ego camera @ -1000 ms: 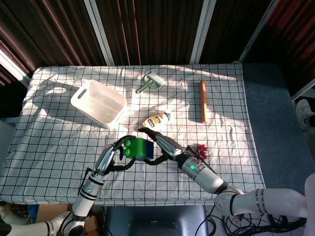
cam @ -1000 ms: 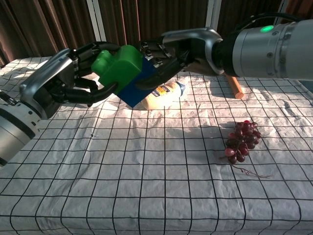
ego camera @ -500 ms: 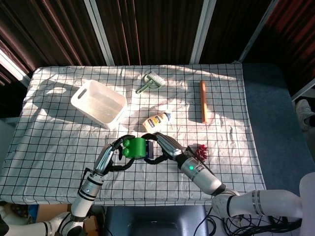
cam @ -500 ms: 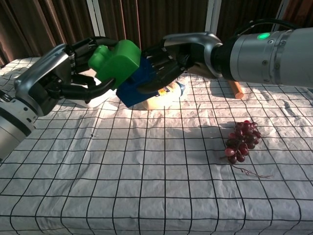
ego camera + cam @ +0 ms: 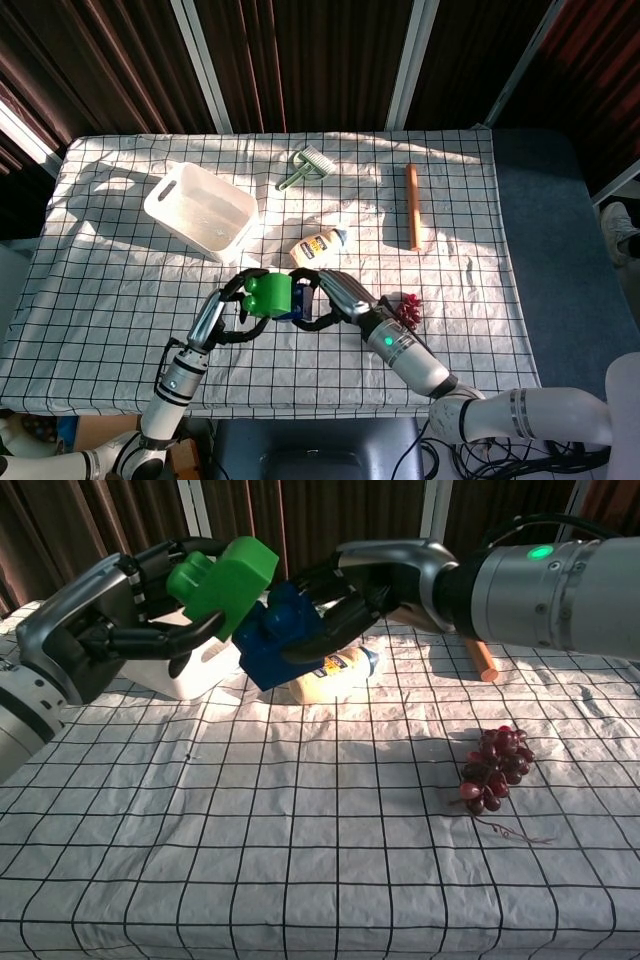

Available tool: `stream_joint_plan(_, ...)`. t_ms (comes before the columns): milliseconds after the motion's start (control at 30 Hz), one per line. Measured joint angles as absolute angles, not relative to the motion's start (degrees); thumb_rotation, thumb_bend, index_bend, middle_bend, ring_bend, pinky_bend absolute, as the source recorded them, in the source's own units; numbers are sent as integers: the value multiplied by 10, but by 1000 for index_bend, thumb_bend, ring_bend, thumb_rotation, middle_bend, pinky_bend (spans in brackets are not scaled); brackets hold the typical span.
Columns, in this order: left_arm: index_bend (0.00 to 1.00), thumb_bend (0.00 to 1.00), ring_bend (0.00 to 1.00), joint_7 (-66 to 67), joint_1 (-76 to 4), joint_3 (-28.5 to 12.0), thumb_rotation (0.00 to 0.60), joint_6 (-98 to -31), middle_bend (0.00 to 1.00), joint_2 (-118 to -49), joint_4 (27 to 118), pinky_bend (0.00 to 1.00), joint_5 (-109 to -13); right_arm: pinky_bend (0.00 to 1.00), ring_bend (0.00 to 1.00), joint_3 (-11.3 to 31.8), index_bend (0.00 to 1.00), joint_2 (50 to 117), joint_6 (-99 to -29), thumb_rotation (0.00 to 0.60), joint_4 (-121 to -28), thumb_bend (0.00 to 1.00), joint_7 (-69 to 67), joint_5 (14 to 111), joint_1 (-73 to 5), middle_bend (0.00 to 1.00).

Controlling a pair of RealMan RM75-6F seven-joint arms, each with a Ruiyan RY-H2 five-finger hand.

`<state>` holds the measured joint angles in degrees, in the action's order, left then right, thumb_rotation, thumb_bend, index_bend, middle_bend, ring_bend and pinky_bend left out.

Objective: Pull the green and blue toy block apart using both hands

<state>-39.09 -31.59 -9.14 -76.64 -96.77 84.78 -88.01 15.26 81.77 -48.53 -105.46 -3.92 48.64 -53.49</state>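
My left hand (image 5: 120, 620) holds the green block (image 5: 222, 581) raised above the table, tilted up and to the left. My right hand (image 5: 350, 595) grips the blue block (image 5: 280, 635), whose top studs now show. The two blocks touch only at one edge, with a gap opening between them. In the head view the green block (image 5: 268, 294) and blue block (image 5: 297, 300) sit between the left hand (image 5: 228, 312) and the right hand (image 5: 335, 298), over the front middle of the table.
A white bin (image 5: 200, 211) stands at the back left. A mustard bottle (image 5: 318, 244) lies just behind the hands. A bunch of grapes (image 5: 405, 308) lies right of my right hand. A brush (image 5: 304, 167) and a wooden stick (image 5: 412, 205) lie at the back.
The green block has tilted up and left away from the blue block, exposing the blue block's studs. Both hands have drifted slightly apart.
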Motion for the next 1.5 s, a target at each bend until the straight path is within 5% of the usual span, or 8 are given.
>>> stream_joint_plan(400,705,733,705,-443,-312,-109,600,-771,794,-924,883,785,-875,311,587,148,783,791,-480,600,-1058,226,-18,478,-528,599)
stream_joint_plan(767,701,717,700,-371,-283,-100,600,-777,791,-886,836,775,-848,312,587,81,763,769,-516,600,-1008,226,70,476,-501,599)
stream_joint_plan(1000,693,701,617,-343,-270,-81,600,-737,754,-913,726,580,-808,328,520,70,683,800,-499,600,-915,221,42,483,-483,599)
stream_joint_plan(1100,674,677,498,-340,-267,-70,600,-707,639,-936,651,425,-796,328,431,70,609,825,-477,600,-847,222,-2,502,-472,580)
stream_joint_plan(1167,623,657,416,-337,-268,-59,600,-676,554,-947,615,340,-792,325,366,71,528,841,-458,600,-814,221,-35,523,-465,523)
stream_joint_plan(1367,246,522,151,-325,-274,-31,600,-626,263,-961,579,132,-803,206,99,77,44,850,-424,600,-794,220,-85,576,-448,203)
stream_joint_plan(1500,33,428,8,-328,-277,-19,600,-606,61,-951,587,20,-812,118,1,79,0,828,-412,600,-814,220,-90,584,-443,78)
